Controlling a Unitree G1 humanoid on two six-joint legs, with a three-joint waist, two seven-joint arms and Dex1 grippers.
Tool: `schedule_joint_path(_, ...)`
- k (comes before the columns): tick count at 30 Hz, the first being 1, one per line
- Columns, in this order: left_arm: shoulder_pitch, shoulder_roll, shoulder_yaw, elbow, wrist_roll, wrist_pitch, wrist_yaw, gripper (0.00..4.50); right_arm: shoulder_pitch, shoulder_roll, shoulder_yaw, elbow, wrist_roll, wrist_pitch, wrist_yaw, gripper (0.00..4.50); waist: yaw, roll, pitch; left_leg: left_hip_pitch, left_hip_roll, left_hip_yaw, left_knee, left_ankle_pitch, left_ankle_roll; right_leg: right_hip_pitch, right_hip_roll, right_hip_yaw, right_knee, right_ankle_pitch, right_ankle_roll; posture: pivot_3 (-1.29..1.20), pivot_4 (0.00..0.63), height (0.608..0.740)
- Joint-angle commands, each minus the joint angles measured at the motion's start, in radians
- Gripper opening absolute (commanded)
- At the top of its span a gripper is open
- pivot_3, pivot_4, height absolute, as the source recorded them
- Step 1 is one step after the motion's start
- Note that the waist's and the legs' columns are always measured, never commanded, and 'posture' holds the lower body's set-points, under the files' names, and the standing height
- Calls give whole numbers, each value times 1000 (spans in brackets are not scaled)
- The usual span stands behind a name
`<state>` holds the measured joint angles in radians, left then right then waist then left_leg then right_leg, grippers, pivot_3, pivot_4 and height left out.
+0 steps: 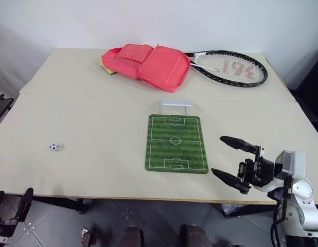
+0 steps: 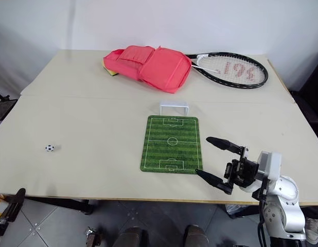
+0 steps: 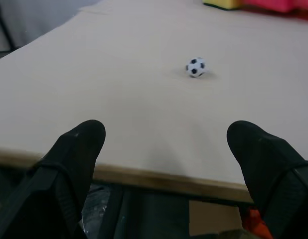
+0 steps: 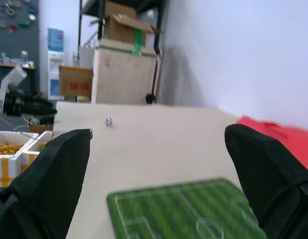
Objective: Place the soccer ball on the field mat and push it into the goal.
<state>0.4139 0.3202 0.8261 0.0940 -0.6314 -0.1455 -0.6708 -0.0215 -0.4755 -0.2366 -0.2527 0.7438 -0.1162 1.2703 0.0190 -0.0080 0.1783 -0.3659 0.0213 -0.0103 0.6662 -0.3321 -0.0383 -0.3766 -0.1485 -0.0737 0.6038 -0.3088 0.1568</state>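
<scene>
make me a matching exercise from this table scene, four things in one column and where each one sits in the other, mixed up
Things:
1. soccer ball
2. goal
3. tennis racket
4. right end effector

Places:
A. at the field mat's far end
B. just right of the mat's near corner, open and empty
C. alone on the bare table, far left of the mat
D. far edge of the table, right of the pink bag

Pairs: 1-C, 2-A, 3-D, 4-B

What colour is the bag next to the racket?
Pink-red bag, beside the racket; clearest in the left eye view.
</scene>
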Motion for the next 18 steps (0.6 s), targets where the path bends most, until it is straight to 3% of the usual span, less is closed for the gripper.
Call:
schedule_joint_path(1, -1, -10, -1, -25, -9, -30, 17, 4479, -11, 6, 4, -18, 11, -35, 27, 4500, 3, 0, 0, 0, 0, 0, 0, 0, 0, 0, 0, 0, 0, 0, 0, 0, 150, 740)
schedule_joint_path(8, -134, 107, -64, -95, 9, 77, 101, 4479, -17, -59, -9, 80, 2, -54, 155, 4500, 6, 0, 0, 0, 0, 0, 1, 0, 0, 0, 0, 0, 3, 0, 0, 0, 150, 740)
schedule_joint_path(18, -479, 250, -236, 116, 169, 218, 240, 4479, 5, -72, -7, 148, -13, -70, 192, 4500, -2, 0, -1, 1, 0, 0, 0, 1, -1, 0, 1, 0, 6, 0, 0, 0, 150, 740)
